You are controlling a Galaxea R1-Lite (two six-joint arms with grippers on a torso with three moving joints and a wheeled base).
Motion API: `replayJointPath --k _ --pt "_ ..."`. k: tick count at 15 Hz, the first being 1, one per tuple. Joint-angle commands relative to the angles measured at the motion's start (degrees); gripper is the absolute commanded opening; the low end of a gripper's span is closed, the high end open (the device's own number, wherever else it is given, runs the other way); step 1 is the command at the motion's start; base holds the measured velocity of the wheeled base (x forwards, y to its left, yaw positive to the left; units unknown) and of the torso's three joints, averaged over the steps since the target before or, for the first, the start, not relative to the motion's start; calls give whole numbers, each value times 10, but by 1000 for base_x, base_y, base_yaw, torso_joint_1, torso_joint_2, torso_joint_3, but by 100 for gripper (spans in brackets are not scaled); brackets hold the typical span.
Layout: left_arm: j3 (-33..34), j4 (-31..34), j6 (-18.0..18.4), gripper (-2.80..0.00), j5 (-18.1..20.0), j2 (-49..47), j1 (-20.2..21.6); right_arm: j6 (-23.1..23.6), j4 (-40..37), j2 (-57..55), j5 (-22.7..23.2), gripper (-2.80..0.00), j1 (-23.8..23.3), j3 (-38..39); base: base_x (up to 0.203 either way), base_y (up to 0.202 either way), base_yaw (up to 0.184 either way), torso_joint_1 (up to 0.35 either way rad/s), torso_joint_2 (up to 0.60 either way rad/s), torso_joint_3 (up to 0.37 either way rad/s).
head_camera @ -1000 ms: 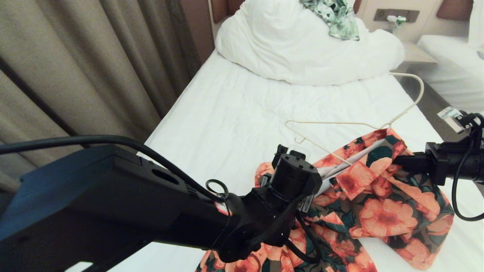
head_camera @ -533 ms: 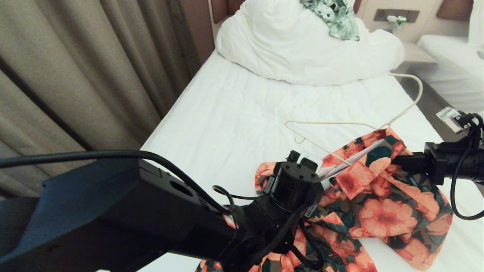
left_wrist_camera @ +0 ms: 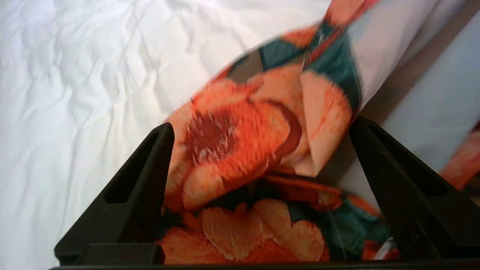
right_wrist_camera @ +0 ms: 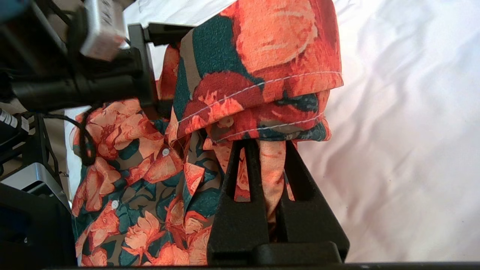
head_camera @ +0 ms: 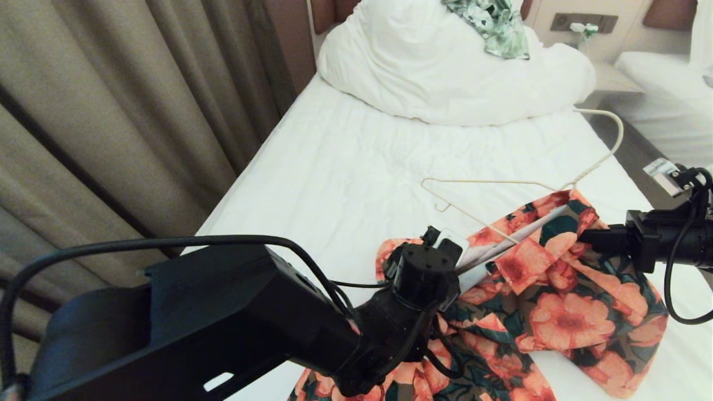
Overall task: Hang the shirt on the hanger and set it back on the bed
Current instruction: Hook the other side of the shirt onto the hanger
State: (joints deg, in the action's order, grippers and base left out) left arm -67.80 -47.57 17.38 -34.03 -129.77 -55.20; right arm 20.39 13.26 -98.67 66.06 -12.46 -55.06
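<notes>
The shirt (head_camera: 557,301) is a floral button-up, big orange-pink blooms on dark green and brown, with white buttons and a pale inner side showing along a fold. It lies crumpled on the white sheet of the bed (head_camera: 345,184), at about four o'clock in the head view. The hanger (head_camera: 501,181), thin and cream-coloured, is held up off the sheet at the shirt's twelve o'clock; one leg runs under the fabric, and its hook curves up toward two o'clock beside the duvet (head_camera: 445,72).

The left end effector (left_wrist_camera: 262,127) stands wide open around a raised fold of the shirt; the cloth sits between the fingers (left_wrist_camera: 142,180), seemingly unclamped, though the wrist view is blurred. The right end effector (right_wrist_camera: 262,150), at the shirt's three o'clock edge, is closed tight on a bunched hem and holds it lifted off the sheet.

A green-and-white leafy garment (head_camera: 496,25) lies on top of the duvet at twelve o'clock.
</notes>
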Motion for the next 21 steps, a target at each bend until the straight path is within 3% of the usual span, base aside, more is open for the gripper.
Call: replayJointPath --k 1,7,8,16,21 --pt "3 -3 1 0 -7 -14 2 2 1 -1 4 -280 -1 2 0 0 0 0 0 0" --pt "-27 -3 12 0 -12 -22 2 3 1 2 5 -280 0 3 0 0 0 0 0 0" --pt "-27 -3 12 -280 -12 -25 2 2 1 2 5 -280 0 3 0 0 0 0 0 0" --pt "-32 -3 8 -280 -16 -22 5 2 1 8 6 -280 0 4 0 0 0 0 0 0" --pt "-10 3 -57 -280 -4 -2 29 2 0 35 30 -280 3 19 0 0 0 0 0 0"
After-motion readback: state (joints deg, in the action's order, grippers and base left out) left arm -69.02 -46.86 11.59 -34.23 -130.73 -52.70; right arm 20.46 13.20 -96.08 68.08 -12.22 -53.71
